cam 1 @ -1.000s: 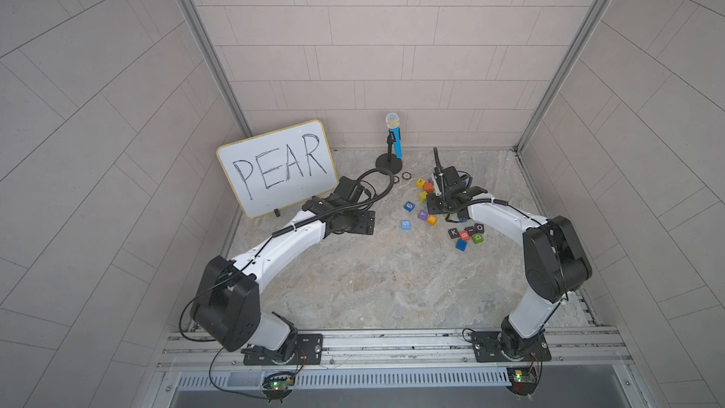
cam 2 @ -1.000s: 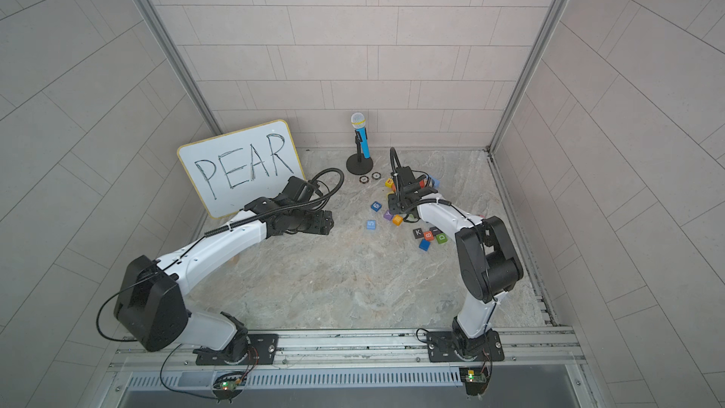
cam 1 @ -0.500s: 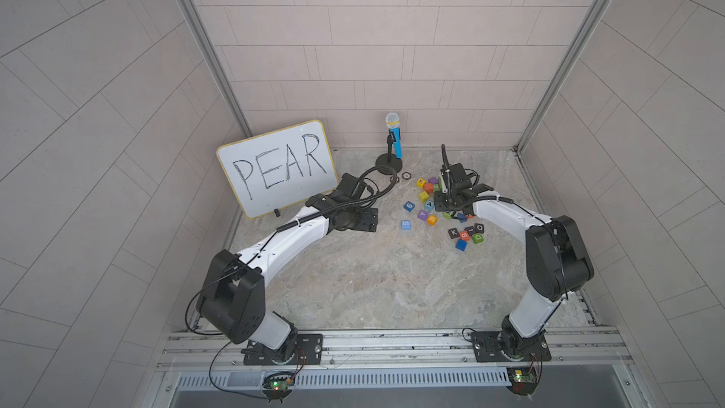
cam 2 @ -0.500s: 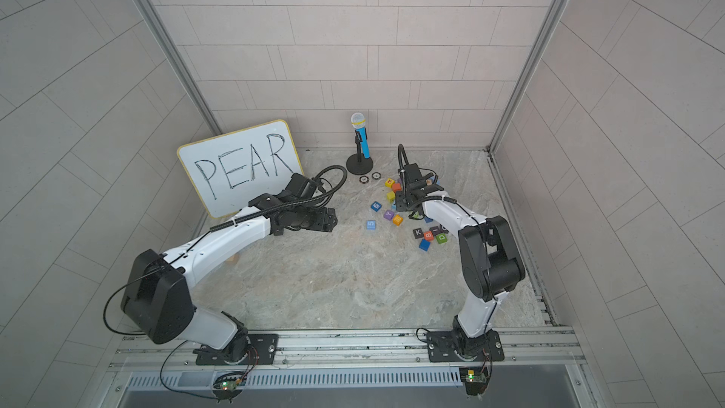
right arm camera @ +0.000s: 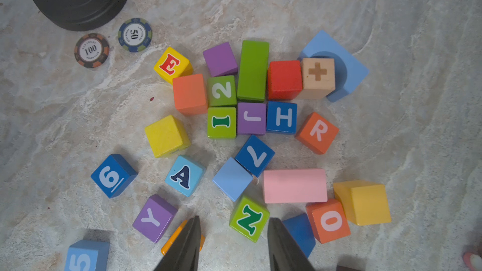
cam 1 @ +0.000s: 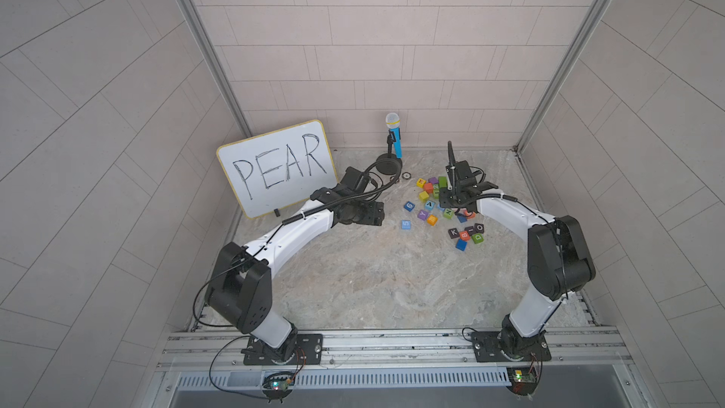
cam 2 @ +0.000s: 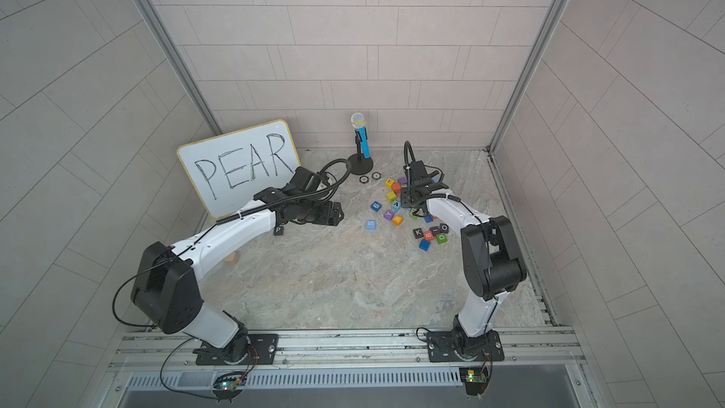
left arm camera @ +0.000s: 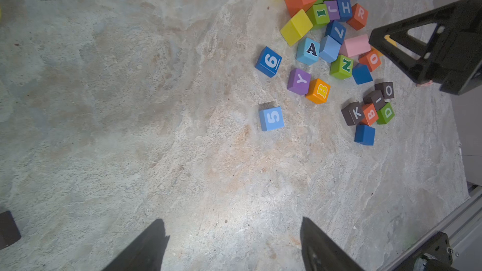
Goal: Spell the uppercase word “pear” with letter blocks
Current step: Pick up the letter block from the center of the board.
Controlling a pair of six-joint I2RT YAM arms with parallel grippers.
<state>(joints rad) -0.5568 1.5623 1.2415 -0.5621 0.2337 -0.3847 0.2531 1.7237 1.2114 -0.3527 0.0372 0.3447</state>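
Two part-open, empty fingers (right arm camera: pixel 187 246) on the right gripper (right arm camera: pixel 234 219) frame the green N block (right arm camera: pixel 249 218), where closing could seize that wrong letter, not the A block (right arm camera: pixel 184 175) beyond.

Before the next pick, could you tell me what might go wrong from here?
1. N lies between the right gripper's jaws in its wrist view; closing there could take a wrong letter.
2. E touches a plain orange block, so a jaw may find no gap and shove its neighbours.
3. R sits close beside H; a wide grasp could drag both.
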